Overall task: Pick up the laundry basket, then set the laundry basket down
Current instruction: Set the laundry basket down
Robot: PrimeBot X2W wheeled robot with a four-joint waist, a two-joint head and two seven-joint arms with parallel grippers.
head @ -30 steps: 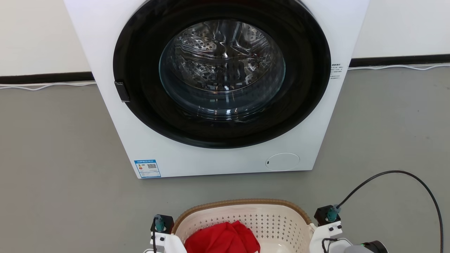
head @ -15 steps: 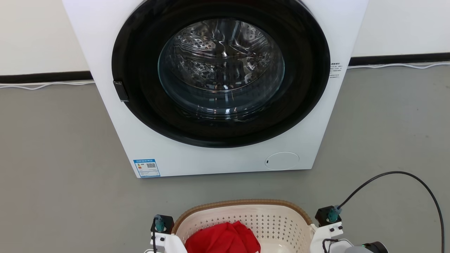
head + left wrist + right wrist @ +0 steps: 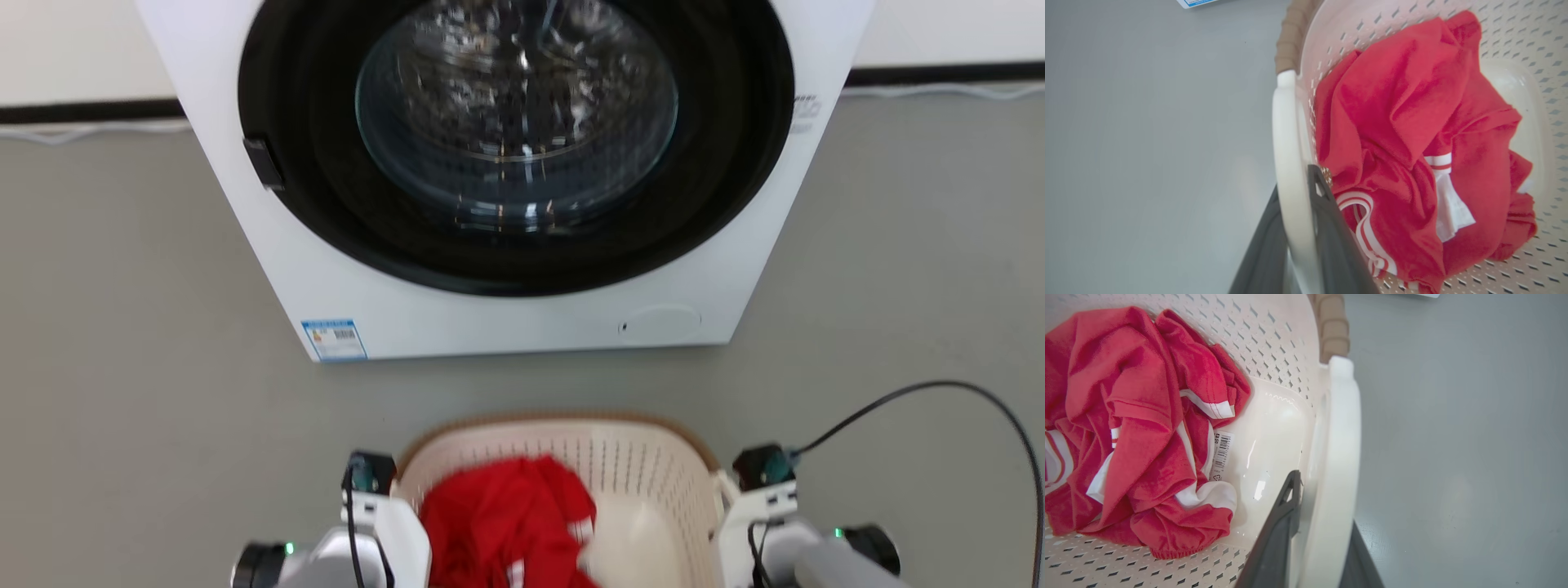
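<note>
**Cream basket gripped at both handles, in front of the washer**

Grey floor (image 3: pixel 122 327) fills the left side of the head view. Next comes the left gripper (image 3: pixel 1294 183). Its 2 dark fingers (image 3: pixel 1331 245) are closed on the white loop handle (image 3: pixel 1286 143) on that side of the laundry basket (image 3: pixel 637 474), 1 finger outside the loop and 1 inside against the perforated wall.

The basket sits low in the middle of the head view, between the 2 pale wrists, with its brown woven-look rim toward the washing machine (image 3: pixel 522 318). Whether its base touches the floor cannot be told. A crumpled red garment (image 3: pixel 506 523) with white stripes lies in the left half of the basket, and bare glossy bottom shows beside it on the right. A barcode tag (image 3: pixel 1222 451) lies at the garment's edge.

The white washing machine stands behind the basket and apart from it, with a strip of floor between them. Its round dark door is shut, and a blue label (image 3: pixel 335 339) sits at its lower left corner.

To the right, the right gripper (image 3: pixel 1327 498) is clamped on the other white handle (image 3: pixel 1339 437) in the same way, with 1 finger on each side of the loop. Beyond it, a black cable (image 3: pixel 939 388) arcs over the floor.
</note>
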